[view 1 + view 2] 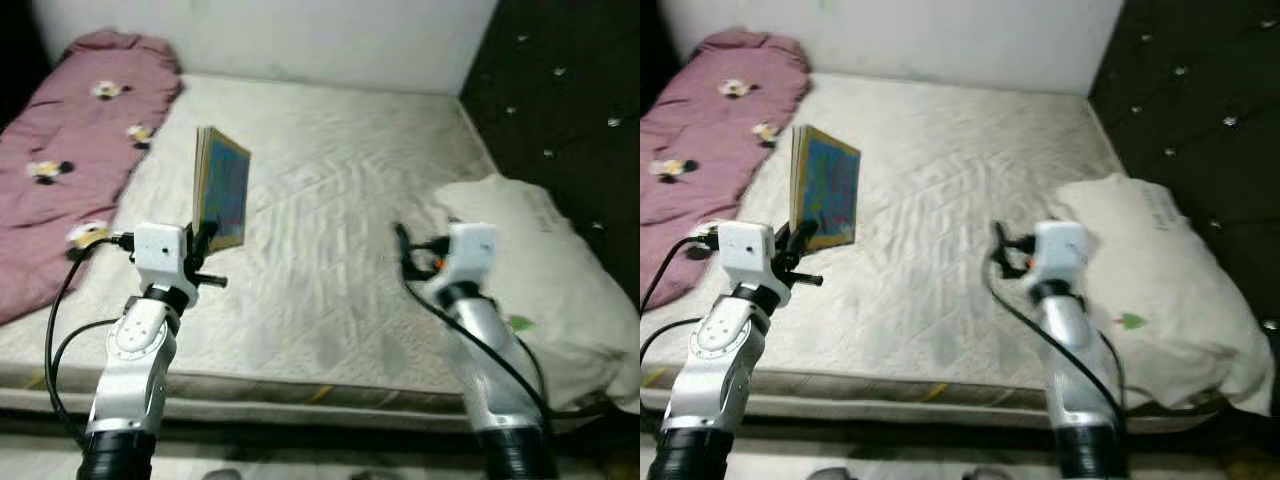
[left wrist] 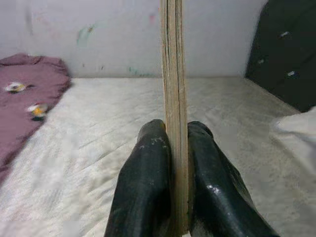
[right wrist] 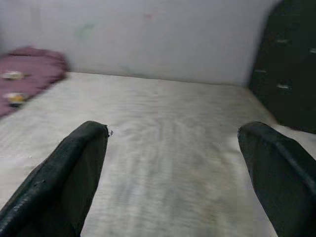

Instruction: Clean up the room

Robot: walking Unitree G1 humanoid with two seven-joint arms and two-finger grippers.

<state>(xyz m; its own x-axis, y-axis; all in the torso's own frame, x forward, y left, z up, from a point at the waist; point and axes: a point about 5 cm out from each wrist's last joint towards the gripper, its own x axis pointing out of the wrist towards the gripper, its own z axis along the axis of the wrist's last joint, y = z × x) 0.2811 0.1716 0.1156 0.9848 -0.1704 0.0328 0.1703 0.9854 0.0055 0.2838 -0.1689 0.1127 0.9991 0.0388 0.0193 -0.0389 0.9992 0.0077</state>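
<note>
From the head camera I'm looking down at a bare cream mattress (image 1: 330, 200) with a quilted surface, pushed against a pale wall (image 1: 300, 40). My left gripper (image 2: 173, 143) is clamped on a thin book (image 1: 222, 188) — I can see in the left wrist view how the two black fingers (image 2: 143, 182) press flat against either side of its lower edge, with the pale page block running straight up between them. The book stands upright in the air above the left part of the mattress, its blue, picture-covered face turned toward the robot's right and its lower end down at the fingers. To the left of it, along the edge of the bed, lies a mauve blanket (image 1: 70, 150) with small flower prints, bunched up toward the wall. My right gripper (image 3: 173, 133) is held out over the middle-right of the mattress, spread wide with nothing between the fingers — in the right wrist view the two black tips sit far apart with the quilted fabric showing between them. Just beyond that arm, on the right side of the bed, rests a cream pillow (image 1: 540, 260), and behind it rises a dark tufted headboard (image 1: 570, 90) with shiny buttons. Black cables (image 1: 60, 300) loop from each wrist down along the silver forearms.
</note>
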